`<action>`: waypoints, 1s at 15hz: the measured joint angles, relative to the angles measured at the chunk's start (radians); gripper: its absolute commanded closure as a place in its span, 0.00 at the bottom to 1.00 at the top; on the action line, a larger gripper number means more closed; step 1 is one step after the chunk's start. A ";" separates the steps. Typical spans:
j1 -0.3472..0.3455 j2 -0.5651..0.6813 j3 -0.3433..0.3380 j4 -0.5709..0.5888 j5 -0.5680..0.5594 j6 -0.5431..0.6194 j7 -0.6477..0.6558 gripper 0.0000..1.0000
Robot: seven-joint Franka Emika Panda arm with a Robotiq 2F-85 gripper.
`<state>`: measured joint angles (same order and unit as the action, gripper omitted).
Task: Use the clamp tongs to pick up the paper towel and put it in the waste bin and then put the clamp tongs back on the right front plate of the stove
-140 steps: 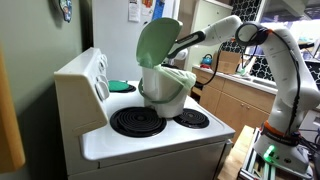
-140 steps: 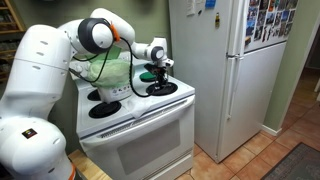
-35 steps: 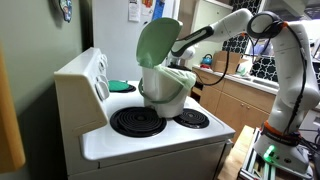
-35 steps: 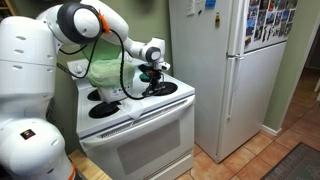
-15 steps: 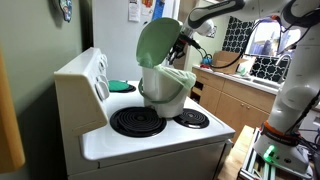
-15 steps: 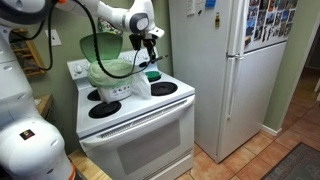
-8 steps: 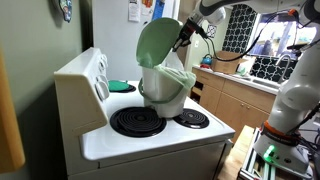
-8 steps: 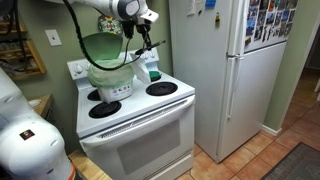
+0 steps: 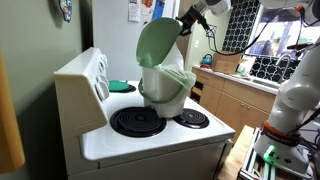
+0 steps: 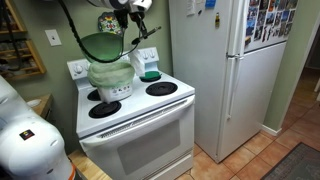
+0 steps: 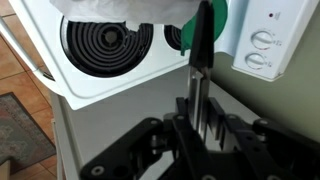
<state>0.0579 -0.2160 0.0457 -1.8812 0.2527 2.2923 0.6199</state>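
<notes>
My gripper (image 11: 200,108) is shut on the metal clamp tongs (image 11: 203,50), whose black-tipped arms hang down from the jaws. It is high above the stove (image 9: 150,142) in both exterior views, at the top edge of the frame (image 9: 194,16) (image 10: 135,7). The tongs (image 10: 139,36) dangle near the pale-green lid (image 9: 157,45) of the cream waste bin (image 9: 165,92), which stands on the stove top (image 10: 140,115). The bin (image 10: 110,82) has a green liner over its rim. A paper towel shows in the tongs.
A flat green plate (image 10: 150,75) lies on a rear burner, also in the wrist view (image 11: 218,14). Black coil burners (image 11: 105,42) and the dials (image 11: 262,42) lie below. A white fridge (image 10: 225,70) stands beside the stove. Wooden cabinets (image 9: 240,100) stand behind.
My gripper has risen with the tongs from just above the burners to the top of both exterior views. The bin and plate have not moved.
</notes>
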 measured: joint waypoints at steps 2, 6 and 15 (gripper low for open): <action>0.005 -0.033 0.011 0.007 0.044 0.031 -0.002 0.94; 0.031 -0.061 0.011 0.011 0.249 0.053 -0.045 0.94; 0.041 -0.017 0.009 0.005 0.471 0.009 -0.084 0.94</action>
<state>0.0987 -0.2330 0.0549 -1.8759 0.7239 2.3010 0.5364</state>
